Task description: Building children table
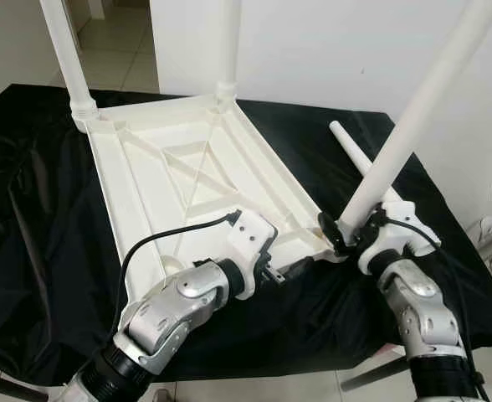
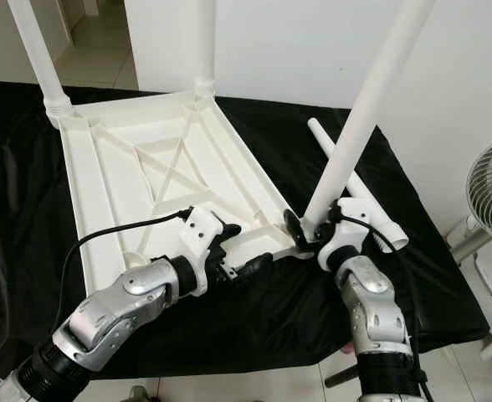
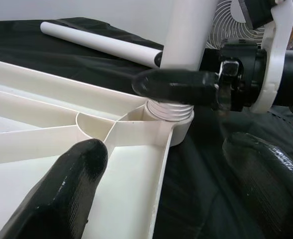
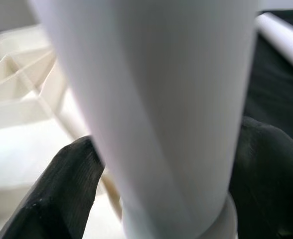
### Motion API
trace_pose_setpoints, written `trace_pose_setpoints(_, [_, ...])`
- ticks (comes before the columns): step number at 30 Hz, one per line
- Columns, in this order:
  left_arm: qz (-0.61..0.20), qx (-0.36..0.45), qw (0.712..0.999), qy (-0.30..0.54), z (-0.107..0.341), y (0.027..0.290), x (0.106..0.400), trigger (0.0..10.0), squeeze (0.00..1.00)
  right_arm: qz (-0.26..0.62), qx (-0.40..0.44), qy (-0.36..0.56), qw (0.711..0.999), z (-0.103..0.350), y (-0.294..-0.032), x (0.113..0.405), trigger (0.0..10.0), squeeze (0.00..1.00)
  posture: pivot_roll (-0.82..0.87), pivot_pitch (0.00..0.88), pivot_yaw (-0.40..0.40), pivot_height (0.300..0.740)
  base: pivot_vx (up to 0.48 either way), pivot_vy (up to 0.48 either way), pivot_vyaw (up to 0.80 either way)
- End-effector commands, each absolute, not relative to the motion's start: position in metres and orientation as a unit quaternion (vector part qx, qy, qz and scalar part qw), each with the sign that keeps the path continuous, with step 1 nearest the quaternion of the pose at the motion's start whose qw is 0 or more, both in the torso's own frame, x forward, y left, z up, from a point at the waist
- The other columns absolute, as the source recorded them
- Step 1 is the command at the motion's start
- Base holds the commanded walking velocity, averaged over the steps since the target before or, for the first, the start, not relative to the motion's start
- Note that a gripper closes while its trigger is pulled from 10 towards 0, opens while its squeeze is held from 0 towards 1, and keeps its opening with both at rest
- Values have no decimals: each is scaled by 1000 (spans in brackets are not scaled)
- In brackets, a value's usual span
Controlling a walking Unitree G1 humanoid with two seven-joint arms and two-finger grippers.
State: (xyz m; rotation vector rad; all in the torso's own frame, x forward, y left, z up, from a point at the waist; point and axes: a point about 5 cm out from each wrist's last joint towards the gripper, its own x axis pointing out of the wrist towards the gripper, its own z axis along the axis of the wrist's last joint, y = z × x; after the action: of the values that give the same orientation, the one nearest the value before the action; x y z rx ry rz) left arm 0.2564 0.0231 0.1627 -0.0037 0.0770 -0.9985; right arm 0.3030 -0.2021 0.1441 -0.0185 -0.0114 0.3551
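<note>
The right hand (image 1: 344, 237) is gripping the third table leg (image 1: 413, 126) in the upturned tabletop's (image 1: 187, 176) five-o'clock corner socket, leaning toward one o'clock. The left hand (image 1: 289, 270), fingers spread, is hovering by the rim. Next, probably: straightening and seating it; a spare leg (image 1: 355, 155) is lying on the black-draped surface (image 1: 37, 218).

A room in a home: plain white walls (image 1: 330, 50), pale tiled floor (image 1: 116, 46) running through a doorway at rear. A desk draped w/ black cloth (image 1: 28, 234) takes up the centre, a white pedestal fan (image 2: 490, 180) stands at its right. On the cloth, an upturned white plastic kids' table (image 1: 187, 180), partly assembled, a loose leg (image 1: 355, 155) beside it.
</note>
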Motion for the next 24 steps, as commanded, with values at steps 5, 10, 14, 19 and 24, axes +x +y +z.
trace_pose_setpoints(5, [-541,-1,840,40,163,20,250,10000,0,225,-23,4,974,139,-207,304,10000,0,32,83,-55,740,0,0,0])
trace_pose_setpoints(10, [-539,0,841,40,163,21,251,10000,0,255,-25,9,967,135,-211,305,0,0,33,85,-55,740,0,0,0])
trace_pose_setpoints(14, [-539,0,841,39,164,20,252,10000,0,263,-23,11,964,134,-215,306,0,0,29,82,-55,740,0,0,0])
trace_pose_setpoints(19, [-542,0,840,37,164,19,252,10000,0,272,-26,9,962,134,-220,306,0,0,23,81,-59,740,0,0,0])
trace_pose_setpoints(24, [-543,-2,839,36,164,18,252,10000,0,258,-20,17,966,131,-219,304,10000,0,21,82,-62,740,0,0,0])
